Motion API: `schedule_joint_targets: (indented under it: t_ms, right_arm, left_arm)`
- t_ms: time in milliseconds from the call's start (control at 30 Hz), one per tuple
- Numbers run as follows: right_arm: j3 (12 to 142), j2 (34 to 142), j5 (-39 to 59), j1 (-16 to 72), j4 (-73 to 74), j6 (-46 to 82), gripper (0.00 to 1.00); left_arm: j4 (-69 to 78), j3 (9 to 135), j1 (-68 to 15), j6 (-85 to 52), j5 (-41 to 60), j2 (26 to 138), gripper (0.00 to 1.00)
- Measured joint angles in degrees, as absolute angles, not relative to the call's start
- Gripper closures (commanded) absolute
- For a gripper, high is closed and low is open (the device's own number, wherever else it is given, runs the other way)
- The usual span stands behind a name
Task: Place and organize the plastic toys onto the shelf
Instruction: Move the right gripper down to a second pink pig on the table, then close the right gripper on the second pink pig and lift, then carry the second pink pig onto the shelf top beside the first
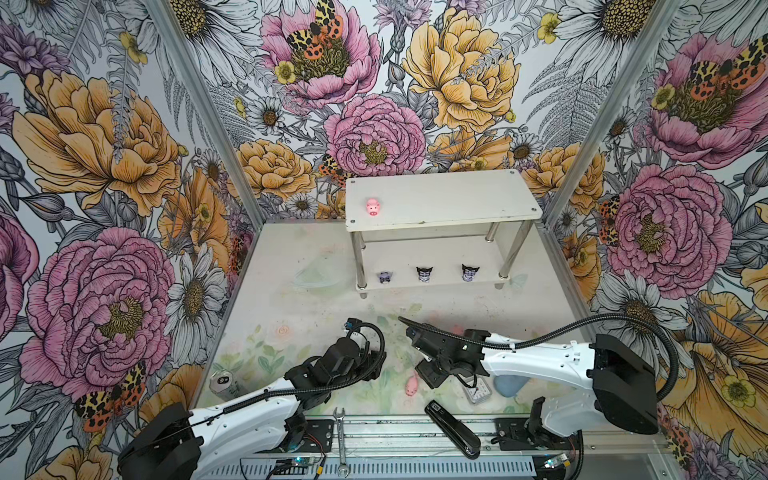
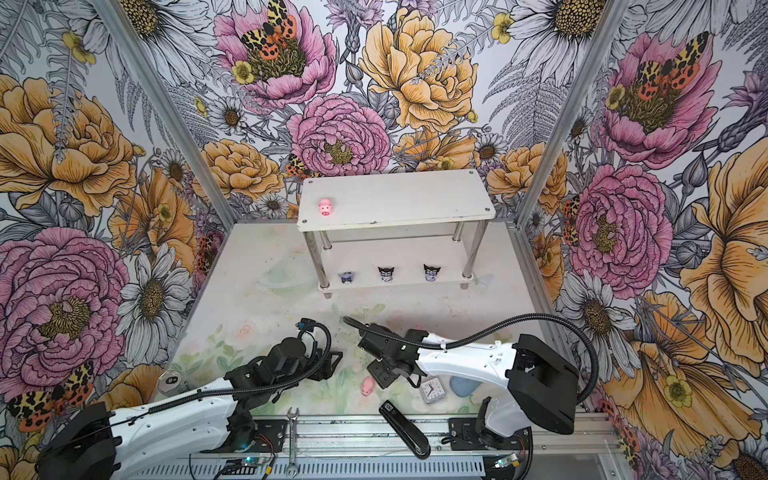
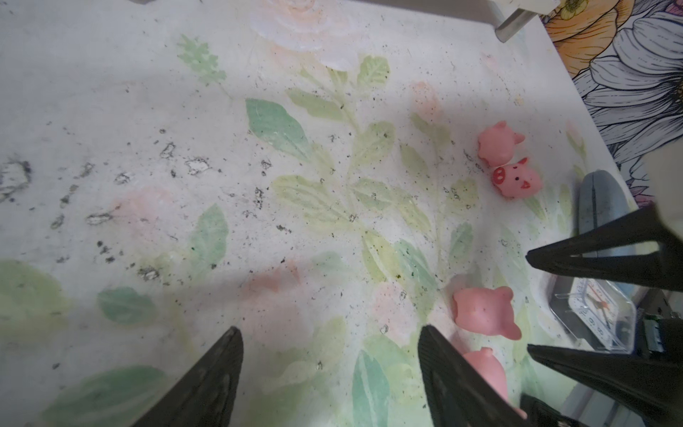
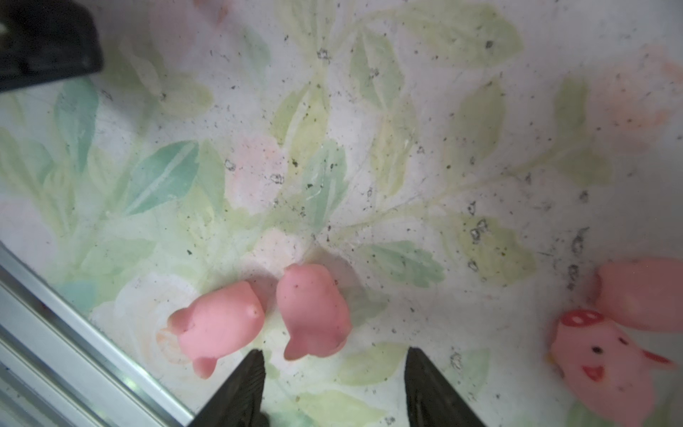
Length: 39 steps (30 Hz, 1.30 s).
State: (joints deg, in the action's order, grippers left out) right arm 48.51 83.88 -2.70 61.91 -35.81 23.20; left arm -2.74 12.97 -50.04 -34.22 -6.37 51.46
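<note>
Work cell, top and wrist views. The shelf (image 1: 440, 199) stands against the far wall; the shelved pig (image 1: 372, 206) stands on its top tier, near the left end as both top views show it, snout toward the camera; along the front of its lower tier stand the left figurine (image 1: 384, 277), the middle figurine (image 1: 424, 274) and the right figurine (image 1: 470, 272), spaced apart in a row. Four more pigs lie on the table (image 3: 111, 111) well in front of the shelf, beneath the two arms; the back-up pig (image 4: 314, 314) lies just ahead of the fingertips of the right gripper (image 4: 334, 353), whose jaws are spread and hold nothing; the side-lying pig (image 4: 218, 325) lies just beside it; the face-up pig (image 4: 606, 362) touches the fourth pig (image 4: 643, 292). The left gripper (image 3: 330, 332) hangs over bare table, jaws spread, empty. The clock (image 2: 432, 390) and the stapler (image 2: 403, 428) lie farther from the shelf, toward the table's near edge.
</note>
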Motion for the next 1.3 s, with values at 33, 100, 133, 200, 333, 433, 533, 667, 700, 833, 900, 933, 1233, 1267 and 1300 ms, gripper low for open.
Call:
schedule_joint_targets:
  t_ms: [33,100,133,200,333,433,533,667,700,833,900,933,1233,1267,1300]
  right_arm:
    - [48.3,84.6,-2.7,61.9,-35.0,23.3,0.39]
    - [48.0,85.9,-2.6,61.9,-33.6,23.5,0.42]
    - [47.8,86.5,-2.5,61.9,-33.0,23.6,0.44]
    - [47.2,87.2,-2.5,61.9,-31.9,23.7,0.47]
    - [46.3,87.5,-2.5,61.7,-29.8,24.6,0.58]
    - [45.4,87.6,-2.6,61.4,-28.3,25.6,0.77]
    - [45.1,87.5,-2.9,60.9,-27.5,26.8,0.84]
    - [45.2,85.6,-3.2,59.5,-28.4,28.8,0.86]
    - [45.6,84.8,-3.4,59.0,-29.6,29.3,0.87]
    - [53.5,80.6,-5.6,56.8,-38.7,30.2,0.94]
    - [60.3,79.0,-7.2,55.9,-43.1,30.0,0.94]
    - [64.7,78.5,-8.0,55.3,-45.5,29.5,0.94]
    - [110.5,85.8,-17.6,50.6,-61.6,22.6,0.93]
    - [114.7,87.5,-18.1,50.1,-62.7,21.7,0.93]
    - [119.9,89.7,-18.6,49.5,-63.8,20.8,0.92]
  left_arm:
    - [-2.5,13.2,-50.0,-34.2,-6.4,51.8,0.23]
    - [-1.6,13.5,-50.0,-34.2,-6.4,52.3,0.23]
    - [-1.2,13.6,-50.0,-34.2,-6.3,52.6,0.23]
    - [-0.6,13.7,-50.0,-34.3,-6.2,53.0,0.23]
    - [0.2,13.8,-50.0,-34.6,-6.0,54.3,0.23]
    - [0.5,13.8,-50.0,-34.6,-5.8,55.0,0.23]
    - [1.0,13.8,-50.0,-34.7,-5.7,55.2,0.23]
    - [2.2,13.8,-50.0,-34.7,-5.6,55.2,0.22]
    - [2.5,13.8,-50.0,-34.7,-5.6,55.2,0.22]
    - [3.4,13.8,-50.0,-34.6,-5.6,55.4,0.22]
    - [3.5,13.8,-50.0,-34.6,-5.6,56.0,0.22]
    - [3.6,13.8,-50.0,-34.6,-5.6,56.4,0.22]
    - [5.9,14.0,-50.1,-34.5,-5.6,59.7,0.22]
    - [6.1,14.2,-50.2,-34.5,-5.6,59.9,0.22]
    - [6.3,14.3,-50.2,-34.4,-5.6,60.1,0.22]
